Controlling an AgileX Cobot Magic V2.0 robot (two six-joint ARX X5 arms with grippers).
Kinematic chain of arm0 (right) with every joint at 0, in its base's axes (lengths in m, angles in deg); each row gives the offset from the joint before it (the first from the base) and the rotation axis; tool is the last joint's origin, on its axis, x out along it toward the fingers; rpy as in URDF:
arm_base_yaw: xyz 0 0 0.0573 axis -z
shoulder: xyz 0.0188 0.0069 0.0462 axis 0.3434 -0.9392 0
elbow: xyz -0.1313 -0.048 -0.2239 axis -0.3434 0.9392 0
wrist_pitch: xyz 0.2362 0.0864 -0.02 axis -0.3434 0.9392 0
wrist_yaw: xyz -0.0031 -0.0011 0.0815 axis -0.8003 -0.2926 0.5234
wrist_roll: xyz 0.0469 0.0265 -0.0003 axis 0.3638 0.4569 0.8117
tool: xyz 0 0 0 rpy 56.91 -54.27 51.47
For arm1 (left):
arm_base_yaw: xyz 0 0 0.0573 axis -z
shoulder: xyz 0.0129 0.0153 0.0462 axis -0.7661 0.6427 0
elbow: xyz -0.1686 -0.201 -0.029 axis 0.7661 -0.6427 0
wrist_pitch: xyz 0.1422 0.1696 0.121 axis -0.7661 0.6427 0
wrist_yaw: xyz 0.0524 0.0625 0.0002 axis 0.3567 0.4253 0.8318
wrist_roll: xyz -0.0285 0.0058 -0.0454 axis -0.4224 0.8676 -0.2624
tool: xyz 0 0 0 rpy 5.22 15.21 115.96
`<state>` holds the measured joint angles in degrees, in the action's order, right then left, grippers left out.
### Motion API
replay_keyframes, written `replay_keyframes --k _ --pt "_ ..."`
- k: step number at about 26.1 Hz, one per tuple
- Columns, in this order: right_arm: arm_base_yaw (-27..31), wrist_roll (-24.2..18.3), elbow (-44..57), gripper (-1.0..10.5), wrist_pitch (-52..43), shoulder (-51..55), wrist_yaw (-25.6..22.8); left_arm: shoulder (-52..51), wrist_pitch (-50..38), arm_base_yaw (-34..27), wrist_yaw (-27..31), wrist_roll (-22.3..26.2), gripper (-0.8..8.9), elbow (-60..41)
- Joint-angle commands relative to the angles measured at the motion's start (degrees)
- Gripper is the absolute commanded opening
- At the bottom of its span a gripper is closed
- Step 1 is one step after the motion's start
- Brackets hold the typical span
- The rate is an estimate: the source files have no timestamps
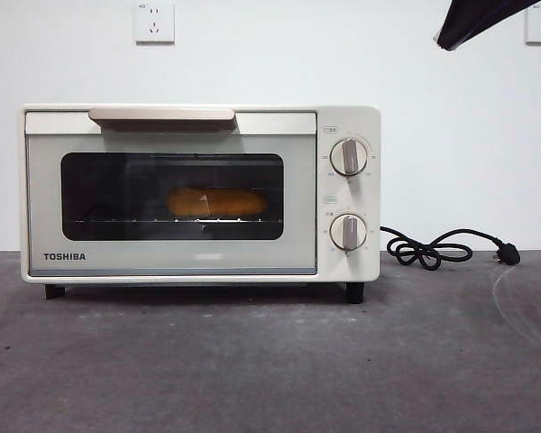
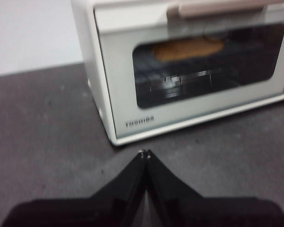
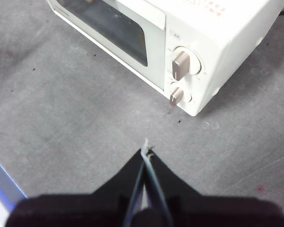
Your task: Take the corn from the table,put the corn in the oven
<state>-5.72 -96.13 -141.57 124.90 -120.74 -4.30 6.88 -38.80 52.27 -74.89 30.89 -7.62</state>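
Front view shows us the oven [image 1: 198, 194] standing on the table [image 1: 252, 361], its door closed flush under the beige bar handle [image 1: 162, 114]. Through the dark glass we see the corn [image 1: 217, 202] lying on the wire rack [image 1: 171, 220] inside, lengthwise across the opening, a little right of the window's centre. Two round knobs [image 1: 349, 157] sit one above the other on the right-hand control panel. A black cord [image 1: 433, 248] lies coiled on the table beside the oven's right side, ending in a plug [image 1: 508, 254]. Two wall sockets [image 1: 154, 23] are mounted on the white wall behind. A dark arm tip [image 1: 473, 20] enters at the upper right corner; we cannot tell from this view which arm it belongs to.

From the left wrist view we record the left pincer [image 2: 144, 153] with its jaws together, tips touching, holding nothing. It is poised above the table, near the front left corner of the oven and apart from it. The corn appears here as an orange shape behind the glass, somewhat blurred.

From the right wrist view we record the right pincer [image 3: 146, 152] likewise pressed together and empty, raised above bare table on the knob side of the oven, well apart from it. A blue strip [image 3: 4, 182] runs along the table's edge near this pincer.
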Motion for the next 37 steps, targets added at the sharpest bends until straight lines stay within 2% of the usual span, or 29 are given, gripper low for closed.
replay_keyframes --k 1,25,32,35,37 --pt "0.00 -0.22 -0.17 0.0 -0.17 -0.11 0.00 -0.22 -0.39 -0.07 0.11 1.20 -0.03 -0.42" --pt "0.00 -0.28 -0.17 0.0 -0.20 -0.11 -0.07 2.93 -0.85 -0.07 0.26 0.13 -0.03 -0.37" --pt "0.02 -1.07 -0.17 0.0 -0.07 -0.11 -2.71 4.17 -0.85 -0.07 0.26 0.13 -0.03 -0.37" --pt "1.86 -2.36 -0.13 0.0 -1.84 0.59 -3.63 4.66 -0.85 -0.07 0.24 0.13 -0.03 -0.37" --pt "3.93 -2.95 -0.04 0.0 -6.78 1.25 -3.34 5.01 -0.85 -0.07 0.26 0.15 -0.03 -0.37"
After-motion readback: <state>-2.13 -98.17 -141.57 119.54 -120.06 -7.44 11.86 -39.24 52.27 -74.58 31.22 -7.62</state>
